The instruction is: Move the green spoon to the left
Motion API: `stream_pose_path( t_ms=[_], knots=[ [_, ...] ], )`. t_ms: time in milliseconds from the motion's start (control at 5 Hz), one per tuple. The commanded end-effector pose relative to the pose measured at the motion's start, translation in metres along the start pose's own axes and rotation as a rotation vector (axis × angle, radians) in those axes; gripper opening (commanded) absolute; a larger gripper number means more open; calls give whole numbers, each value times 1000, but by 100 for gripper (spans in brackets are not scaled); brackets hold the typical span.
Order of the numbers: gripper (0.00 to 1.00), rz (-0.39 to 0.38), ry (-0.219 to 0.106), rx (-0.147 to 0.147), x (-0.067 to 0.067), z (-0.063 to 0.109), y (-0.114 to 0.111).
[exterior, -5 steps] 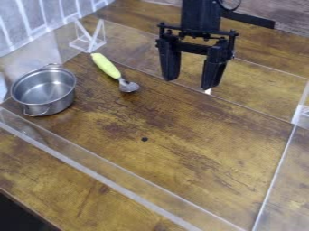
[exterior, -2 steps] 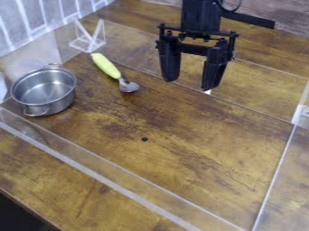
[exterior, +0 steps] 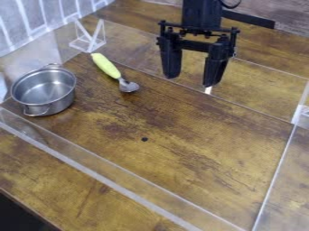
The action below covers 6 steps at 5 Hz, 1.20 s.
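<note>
At the left side of the view, well apart from the pincer, a round steel pot (exterior: 45,90) stands upright on the brown wooden table (exterior: 182,171); its interior is partly shadowed. Above it in the view, pale ribbed material (exterior: 36,18) is cut off by the upper left corner, and a clear angular piece (exterior: 88,38) stands near the spoon's handle, its outline hard to make out against the transparent panel behind.

Between the pot and the pincer lies the green spoon (exterior: 111,70), on the table to the image-left of the pincer and apart from it. Its long axis runs diagonally: the yellow-green handle points toward the upper left, away from the pincer, and the small metal bowl toward the lower right. Bare wood separates the bowl from the pincer's nearer finger.

Right of the spoon, the black pincer (exterior: 194,68) is open, its two dark fingers spread apart and directed downward with nothing gripped. The arm above it is cut off by the upper edge. Below the pincer in the view extends a broad stretch of bare tabletop, bounded at lower left by a transparent strip (exterior: 108,180) and at right by a clear edge (exterior: 281,167).
</note>
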<state>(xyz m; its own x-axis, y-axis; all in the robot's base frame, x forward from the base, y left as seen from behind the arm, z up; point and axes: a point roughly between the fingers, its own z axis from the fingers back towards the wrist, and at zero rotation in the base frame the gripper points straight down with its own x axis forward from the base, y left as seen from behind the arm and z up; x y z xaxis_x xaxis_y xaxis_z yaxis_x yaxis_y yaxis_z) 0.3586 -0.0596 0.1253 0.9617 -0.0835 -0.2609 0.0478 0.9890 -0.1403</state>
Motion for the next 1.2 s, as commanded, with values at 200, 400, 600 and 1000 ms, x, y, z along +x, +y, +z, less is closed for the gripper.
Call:
stream_pose_path(
  t_ms=[200, 400, 600, 1000],
  knots=[
    [100, 7, -43, -1, -5, 11, 5],
    [100, -15, -35, 3, -6, 11, 1],
    [100, -37, -33, 7, -8, 14, -3],
    [100, -69, -33, 13, -12, 20, -12]
  ],
)
